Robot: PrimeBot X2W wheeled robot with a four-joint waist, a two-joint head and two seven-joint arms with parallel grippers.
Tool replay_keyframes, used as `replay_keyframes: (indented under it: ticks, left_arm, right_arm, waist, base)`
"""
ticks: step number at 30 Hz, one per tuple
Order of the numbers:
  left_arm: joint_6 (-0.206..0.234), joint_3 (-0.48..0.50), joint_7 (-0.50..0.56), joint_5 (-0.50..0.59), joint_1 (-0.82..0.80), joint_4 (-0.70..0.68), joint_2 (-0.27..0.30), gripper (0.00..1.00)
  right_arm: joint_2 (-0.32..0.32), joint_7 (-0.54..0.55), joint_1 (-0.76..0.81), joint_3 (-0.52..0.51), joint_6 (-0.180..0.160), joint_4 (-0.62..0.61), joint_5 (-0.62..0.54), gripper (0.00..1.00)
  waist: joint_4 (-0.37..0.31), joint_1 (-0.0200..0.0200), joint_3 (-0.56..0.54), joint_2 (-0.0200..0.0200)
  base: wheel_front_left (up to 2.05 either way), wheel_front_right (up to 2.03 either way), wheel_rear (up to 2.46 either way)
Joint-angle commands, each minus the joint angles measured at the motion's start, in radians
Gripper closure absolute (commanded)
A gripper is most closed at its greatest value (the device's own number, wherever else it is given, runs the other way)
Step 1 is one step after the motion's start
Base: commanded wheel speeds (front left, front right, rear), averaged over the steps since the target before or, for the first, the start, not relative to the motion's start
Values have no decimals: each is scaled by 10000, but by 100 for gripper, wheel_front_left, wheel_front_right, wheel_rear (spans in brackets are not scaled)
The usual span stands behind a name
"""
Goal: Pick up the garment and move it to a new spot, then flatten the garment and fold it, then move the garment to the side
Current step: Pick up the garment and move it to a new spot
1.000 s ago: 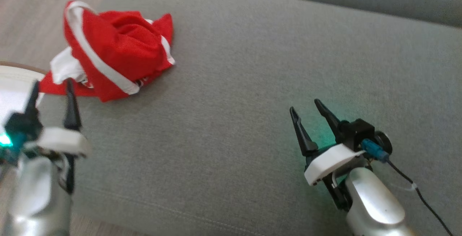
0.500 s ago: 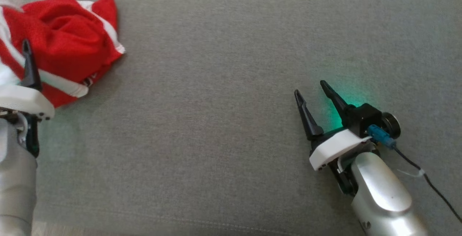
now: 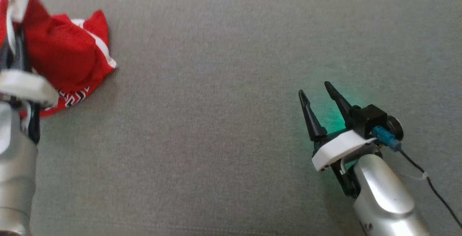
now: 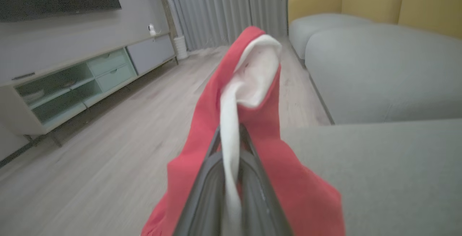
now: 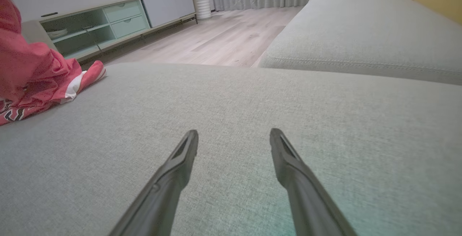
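The garment (image 3: 61, 59) is red with white trim and lies bunched at the far left of the grey cushion (image 3: 216, 84). My left gripper (image 3: 16, 53) is shut on its upper edge, and that part is lifted above the pile. In the left wrist view the fingers pinch a white band of the garment (image 4: 213, 127), with my left gripper (image 4: 230, 131) shut around it and red cloth hanging on both sides. My right gripper (image 3: 314, 87) stands open at the lower right over bare cushion, far from the cloth. The right wrist view shows the right gripper (image 5: 234, 132) open and the garment (image 5: 32, 73) at its left edge.
A second grey cushion (image 5: 361, 30) lies beyond a gap on the far side. Wooden floor (image 5: 223, 41) and a low TV cabinet (image 4: 72, 81) sit past the cushion's edge by the garment. A black cable (image 3: 433, 189) trails from the right wrist.
The head camera has shifted. My left gripper reached onto the garment, shut on its white-trimmed edge and raised it. The right gripper stays open but has moved farther right over the cushion.
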Motion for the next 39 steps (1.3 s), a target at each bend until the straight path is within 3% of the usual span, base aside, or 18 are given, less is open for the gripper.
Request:
replay_keyframes:
  ticks: [1,5,11,17,21,23,24,32,39]
  left_arm:
    - [17,140,-119,46,-600,-600,577,100]
    - [16,-586,-122,-20,-586,-2210,283,100]
    - [16,-1965,-124,-485,-406,-3810,-739,100]
    - [16,-2636,-125,-953,-20,-4785,-1898,100]
    - [34,-2670,-125,-870,526,-4779,-2380,100]
    - [93,-2637,-125,-725,954,-4608,-2513,40]
    - [124,-2661,-125,-600,1197,-4469,-2545,0]
    - [996,-1334,-125,-259,3948,-4138,-2603,0]
    - [1363,-213,-125,284,5960,-4881,-2586,0]
  right_arm:
    - [154,-138,97,172,-7,-275,61,0]
    - [225,-138,411,188,-7,-251,215,0]
    - [251,-138,798,341,-7,-313,520,0]
    - [254,-138,786,513,-7,-460,697,0]
    - [254,-138,741,432,-7,-531,743,0]
    - [255,-138,749,356,-7,-543,743,0]
    - [255,-138,758,318,-7,-547,746,0]
    - [255,-138,993,-24,-7,-611,693,0]
    - [255,-138,1241,-350,-7,-653,602,0]
  waist:
    - [-162,0,-496,0]
    - [-572,0,-1230,0]
    - [-1650,0,-1968,0]
    - [-2967,0,-2056,0]
    - [-3537,0,-1911,0]
    - [-3679,0,-1847,0]
    - [-3712,0,-1821,0]
    - [-3478,0,-1892,0]
    - [-2926,0,-2153,0]
  base:
    - [0,0,0]
    - [0,0,0]
    - [0,0,0]
    - [0,0,0]
    - [0,0,0]
    - [0,0,0]
    - [0,0,0]
    - [0,0,0]
    - [0,0,0]
